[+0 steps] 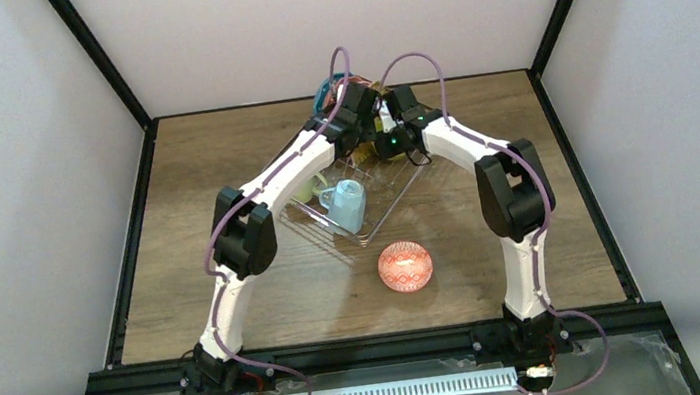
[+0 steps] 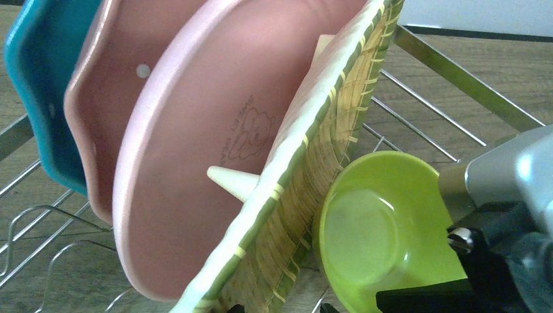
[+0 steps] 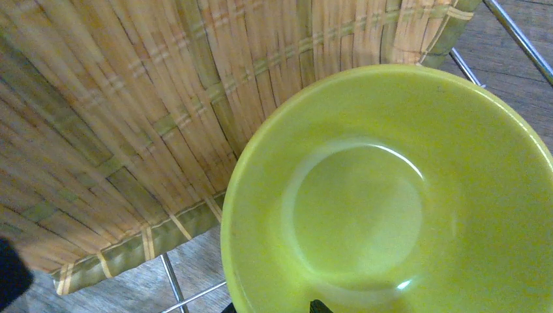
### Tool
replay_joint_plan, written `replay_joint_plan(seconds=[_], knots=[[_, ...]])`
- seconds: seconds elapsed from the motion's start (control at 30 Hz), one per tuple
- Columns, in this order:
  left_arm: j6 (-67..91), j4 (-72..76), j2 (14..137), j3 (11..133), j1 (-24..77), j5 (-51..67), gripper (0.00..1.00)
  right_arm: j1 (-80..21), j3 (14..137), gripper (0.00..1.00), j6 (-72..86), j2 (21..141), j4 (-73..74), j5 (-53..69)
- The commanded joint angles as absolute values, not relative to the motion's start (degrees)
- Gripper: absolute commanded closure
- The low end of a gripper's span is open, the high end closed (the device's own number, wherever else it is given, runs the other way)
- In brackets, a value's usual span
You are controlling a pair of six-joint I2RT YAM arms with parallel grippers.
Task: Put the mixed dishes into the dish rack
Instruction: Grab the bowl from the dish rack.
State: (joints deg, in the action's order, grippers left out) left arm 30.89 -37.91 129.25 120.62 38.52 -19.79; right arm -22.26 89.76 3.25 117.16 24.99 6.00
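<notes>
The wooden tabletop (image 1: 190, 157) is edged by black frame rails, with wide bare wood on both sides of the dish rack (image 2: 466, 75), which sits diagonally at the middle. Both arms meet over the rack's far end and hide that end from above.

There, on edge and leaning, stand a teal plate (image 2: 36, 91), a scalloped pink plate (image 2: 104, 85), a larger pink plate (image 2: 189, 150) and the woven plate (image 2: 326, 137), close together. All are cut off by the frame.

The lime bowl (image 3: 391, 208) tilts against the woven plate's underside, with bare wire beyond it up to the rack's rim. A red-patterned bowl (image 1: 405, 266) sits alone on the tabletop, near the rack's front corner. In the rack's near half lie a light blue mug (image 1: 347, 206) and a pale green item (image 1: 308, 189) half hidden by the left arm.

Only dark tips of the left tool (image 1: 361, 115) show either side of the woven plate's edge, and those of the right tool (image 1: 396, 131) at the bowl's rim. I cannot tell whether either grips.

The larger pink plate bears a bear outline and small lettering, too faint to read.
</notes>
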Motion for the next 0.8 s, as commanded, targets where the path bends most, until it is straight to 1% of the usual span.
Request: replay_joint_plan(seconds=[0.0, 0.07, 0.13, 0.2, 0.3, 0.37, 0.47, 0.57, 0.67, 0.77], knots=[[30.5, -36.5, 128.2, 118.4, 36.7, -20.9, 0.34, -22.7, 90.2, 0.43, 2.6, 119.5, 24.7, 5.4], [30.5, -36.6, 128.1, 118.1, 36.6, -20.8, 0.34, -22.7, 90.4, 0.44, 2.7, 120.0, 24.9, 5.2], [30.5, -36.7, 128.0, 118.0, 36.5, -20.8, 0.34, -22.7, 90.6, 0.49, 2.9, 120.5, 25.1, 4.9], [30.4, -36.5, 127.7, 117.6, 36.5, -20.7, 0.34, -22.7, 91.2, 0.56, 3.1, 121.2, 25.5, 4.7], [30.4, -36.3, 127.5, 117.1, 36.5, -20.7, 0.34, -22.7, 92.4, 0.74, 3.4, 122.2, 26.6, 4.3], [30.4, -36.2, 127.3, 116.8, 36.4, -20.6, 0.34, -22.7, 92.3, 0.78, 3.7, 122.1, 26.8, 4.1], [30.4, -35.8, 126.9, 116.1, 36.4, -20.4, 0.34, -22.7, 92.1, 0.87, 4.2, 121.6, 26.8, 3.7], [30.5, -35.4, 126.3, 115.3, 36.4, -20.2, 0.34, -22.7, 91.9, 0.9, 4.8, 120.9, 26.8, 3.8], [30.5, -35.3, 126.0, 115.1, 36.4, -20.1, 0.34, -22.7, 91.7, 0.96, 5.4, 120.4, 27.0, 4.0], [30.5, -35.3, 125.7, 115.0, 36.4, -20.0, 0.34, -22.7, 91.4, 0.98, 6.3, 119.8, 26.8, 4.5]])
